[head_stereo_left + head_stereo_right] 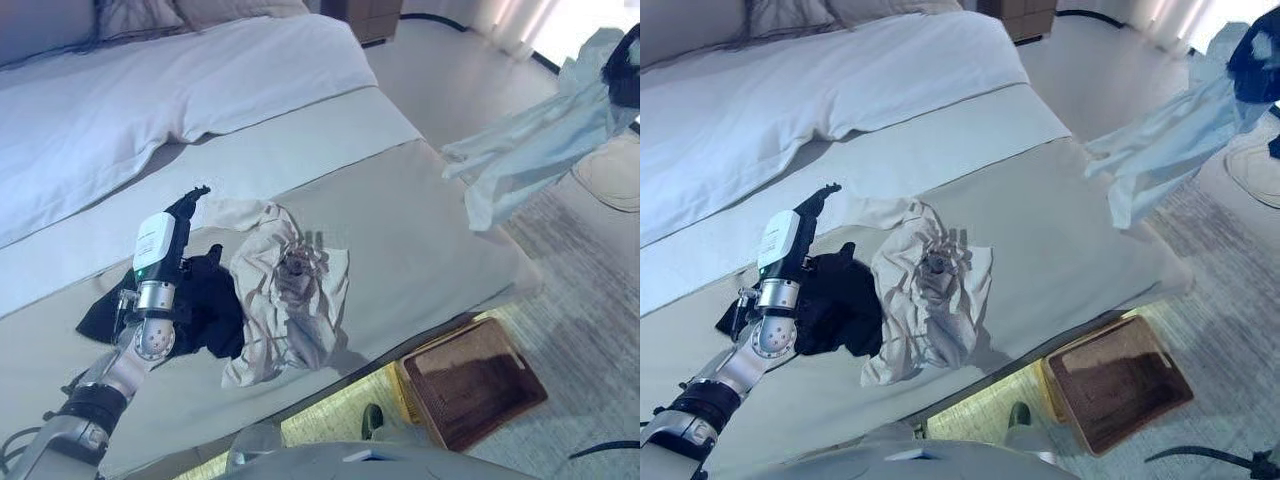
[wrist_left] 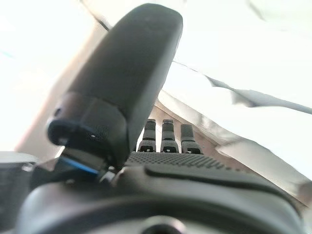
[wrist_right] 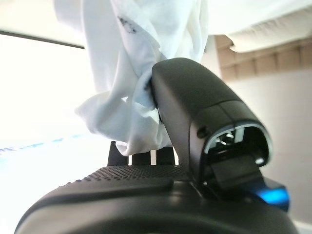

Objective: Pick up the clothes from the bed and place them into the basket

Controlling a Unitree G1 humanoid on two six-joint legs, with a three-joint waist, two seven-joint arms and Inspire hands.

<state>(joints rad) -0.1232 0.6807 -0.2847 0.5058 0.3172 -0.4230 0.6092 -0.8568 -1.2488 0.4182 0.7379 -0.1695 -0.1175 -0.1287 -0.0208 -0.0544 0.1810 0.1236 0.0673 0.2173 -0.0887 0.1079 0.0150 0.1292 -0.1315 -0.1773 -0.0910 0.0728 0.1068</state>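
Right hand (image 1: 624, 68), upper right of frame, fingers clamped on pale garment (image 1: 530, 150) hanging above floor. Left hand (image 1: 168, 232), fingers straight, over black garment (image 1: 205, 305) on bed (image 1: 420, 230), beside crumpled white garment (image 1: 285, 295). Brown basket (image 1: 475, 385) on floor, lower right.

Three pieces of clothing show. Two lie on the one bed (image 1: 420, 230): a black garment (image 1: 205, 300) and, touching it at its 3 o'clock, a crumpled white garment (image 1: 285, 290). The third, a pale shirt (image 1: 530, 140), hangs from the right robot hand (image 1: 625, 70). One brown basket (image 1: 475, 385) sits on the floor.
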